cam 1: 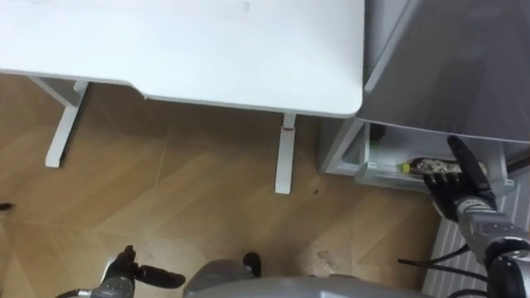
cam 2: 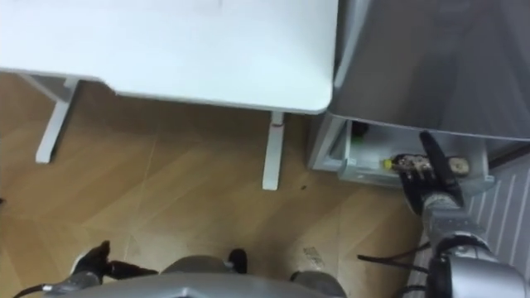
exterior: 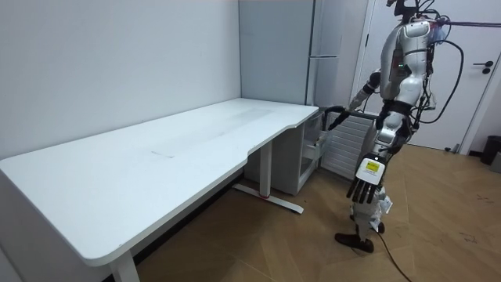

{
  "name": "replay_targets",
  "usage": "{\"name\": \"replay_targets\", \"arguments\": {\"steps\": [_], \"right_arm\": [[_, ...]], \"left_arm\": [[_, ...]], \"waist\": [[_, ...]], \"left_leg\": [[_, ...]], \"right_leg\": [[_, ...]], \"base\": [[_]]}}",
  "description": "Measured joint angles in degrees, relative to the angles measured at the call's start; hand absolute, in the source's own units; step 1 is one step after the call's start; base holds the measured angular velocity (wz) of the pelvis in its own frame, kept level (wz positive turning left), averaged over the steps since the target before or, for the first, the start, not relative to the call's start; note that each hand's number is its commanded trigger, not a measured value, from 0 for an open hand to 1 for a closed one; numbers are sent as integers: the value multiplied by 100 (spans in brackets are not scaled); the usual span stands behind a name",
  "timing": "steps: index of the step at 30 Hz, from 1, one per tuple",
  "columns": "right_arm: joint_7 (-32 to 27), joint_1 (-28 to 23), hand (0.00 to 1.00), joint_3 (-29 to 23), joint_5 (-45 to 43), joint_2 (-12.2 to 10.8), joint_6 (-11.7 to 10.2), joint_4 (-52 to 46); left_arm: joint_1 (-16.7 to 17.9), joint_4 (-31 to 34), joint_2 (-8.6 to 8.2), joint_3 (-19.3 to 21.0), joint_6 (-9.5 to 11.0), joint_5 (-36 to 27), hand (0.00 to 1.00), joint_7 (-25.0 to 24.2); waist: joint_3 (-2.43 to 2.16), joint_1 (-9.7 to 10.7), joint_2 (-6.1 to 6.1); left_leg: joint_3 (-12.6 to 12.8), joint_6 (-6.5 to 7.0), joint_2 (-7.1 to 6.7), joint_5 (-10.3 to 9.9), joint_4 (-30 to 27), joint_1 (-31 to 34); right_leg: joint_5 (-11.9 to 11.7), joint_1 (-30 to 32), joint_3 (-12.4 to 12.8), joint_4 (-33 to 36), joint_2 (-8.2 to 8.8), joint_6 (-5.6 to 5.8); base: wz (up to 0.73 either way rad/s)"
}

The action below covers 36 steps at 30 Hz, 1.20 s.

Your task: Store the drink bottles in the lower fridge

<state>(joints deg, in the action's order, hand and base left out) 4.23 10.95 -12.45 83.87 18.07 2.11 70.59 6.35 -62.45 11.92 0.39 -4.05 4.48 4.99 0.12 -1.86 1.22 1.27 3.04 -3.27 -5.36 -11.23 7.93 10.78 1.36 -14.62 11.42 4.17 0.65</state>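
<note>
The grey fridge (cam 1: 447, 66) stands right of the white table. Its lower compartment (cam 1: 373, 161) is open at floor level. Inside lies a small drink with a yellow cap (cam 1: 405, 167), and something green (cam 2: 351, 137) shows deeper in. My right hand (cam 1: 460, 184) reaches into that opening with straight fingers, its tips just right of the yellow cap and holding nothing. In the room view the same hand (exterior: 337, 117) is stretched toward the fridge. My left hand (exterior: 363, 188) hangs open by my side and shows at the lower left (cam 1: 124, 273).
The white table (cam 1: 207, 50) fills the upper left, and one of its legs (cam 1: 285, 157) stands close to the fridge. A white ribbed panel (cam 1: 464, 248) is at my right. Wooden floor (cam 1: 182, 190) lies open in front of me.
</note>
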Motion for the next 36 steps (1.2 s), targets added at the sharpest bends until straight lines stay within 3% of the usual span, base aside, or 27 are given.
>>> {"name": "replay_targets", "arguments": {"steps": [3,8,18,19,24,36], "right_arm": [[53,-254,0,5,-2,-100,-32,-47],[62,-605,0,11,-49,-256,-136,-270],[75,-869,0,-10,-114,-333,-137,-482],[73,-968,0,-12,-114,-344,-138,-541],[77,-1137,0,-2,-130,-377,-131,-603],[219,-1499,0,28,-621,-514,-124,-296]], "left_arm": [[2,-30,-18,8,125,-27,0,13],[59,-21,-72,64,266,9,0,103],[243,10,-120,191,251,251,0,108],[256,11,-120,192,243,251,0,108],[247,12,-113,174,234,293,0,108],[33,7,-99,169,228,419,0,45]], "waist": [[23,-4,43],[12,6,54],[16,171,18],[-2,171,21],[-9,306,39],[55,365,66]], "left_leg": [[49,-12,-3,-9,124,-232],[168,-28,20,-100,139,-372],[184,-37,23,-250,91,-649],[185,-36,22,-264,75,-655],[185,-36,15,-267,81,-655],[327,-47,77,-331,49,-760]], "right_leg": [[2,-191,59,-114,-12,4],[2,-346,195,-188,-35,8],[26,-632,314,-313,-62,34],[28,-658,313,-341,-62,37],[28,-657,318,-342,-58,38],[27,-673,514,-278,-100,26]], "base": [[-9],[-14],[-3],[0],[0],[-8]]}}
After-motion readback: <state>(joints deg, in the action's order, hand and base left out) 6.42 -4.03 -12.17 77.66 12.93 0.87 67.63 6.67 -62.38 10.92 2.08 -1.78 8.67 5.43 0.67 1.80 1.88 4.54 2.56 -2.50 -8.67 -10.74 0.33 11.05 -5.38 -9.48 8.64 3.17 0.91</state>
